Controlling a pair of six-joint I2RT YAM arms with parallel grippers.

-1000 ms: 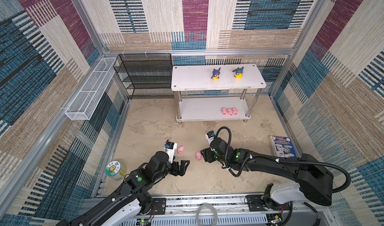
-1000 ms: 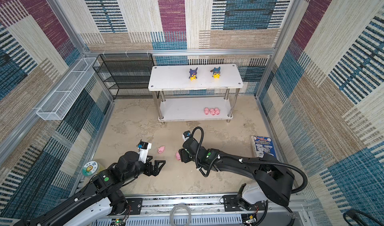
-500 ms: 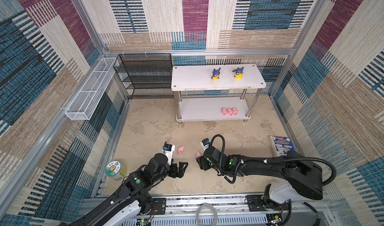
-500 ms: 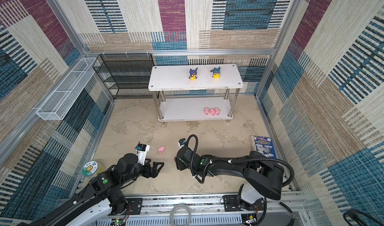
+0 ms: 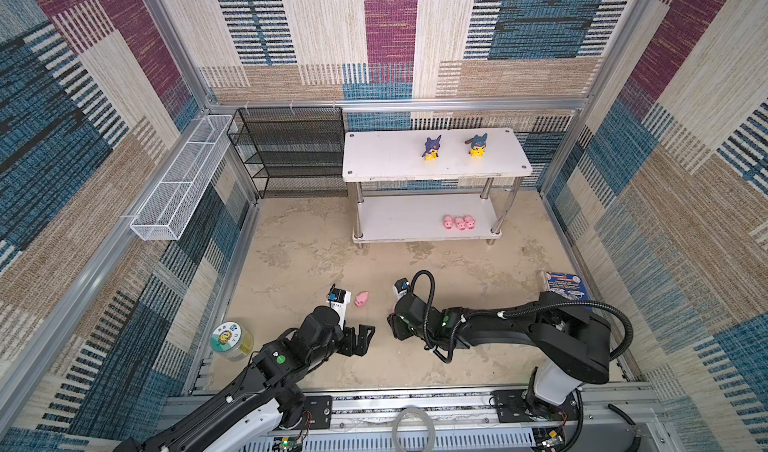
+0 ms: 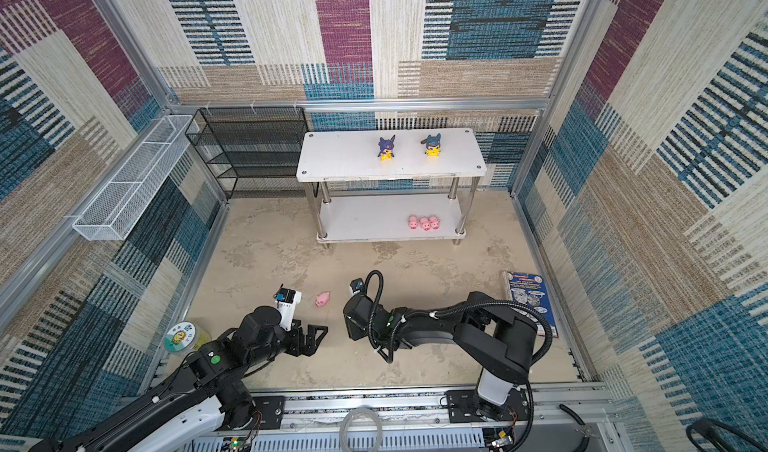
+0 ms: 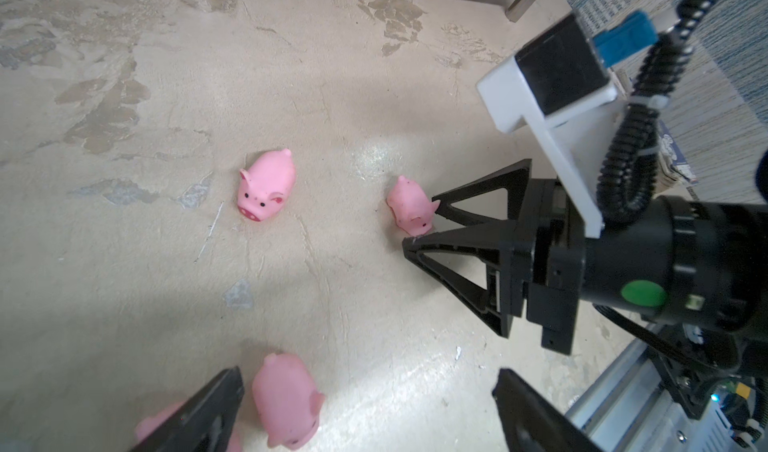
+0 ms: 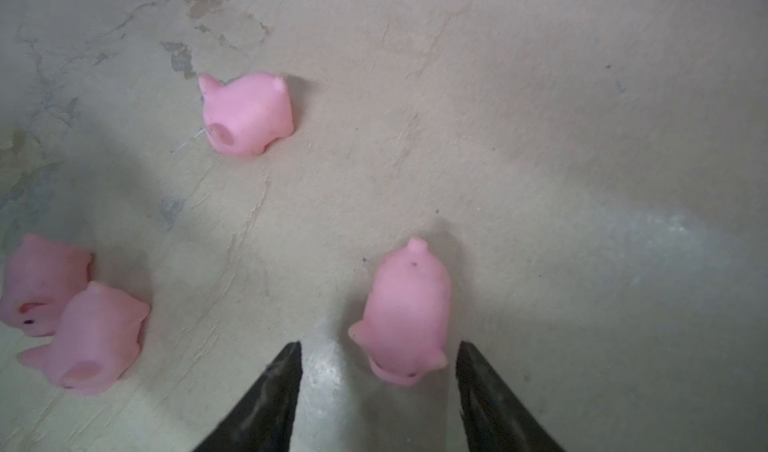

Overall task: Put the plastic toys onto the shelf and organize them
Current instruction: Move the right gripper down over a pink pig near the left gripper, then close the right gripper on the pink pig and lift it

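Drawn back, my right gripper brackets a floor pig, jaws half-spread, seemingly not pinching; five toys on the shelf, four pigs left.

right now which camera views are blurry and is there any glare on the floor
Right wrist view: soft throughout, the closest small pink plastic pig lacks crisp edges, pale sheen on the beige floor. Left wrist view: the face-on pink pig is sharp, glare patch beside it. Both top views: sharp, evenly lit.
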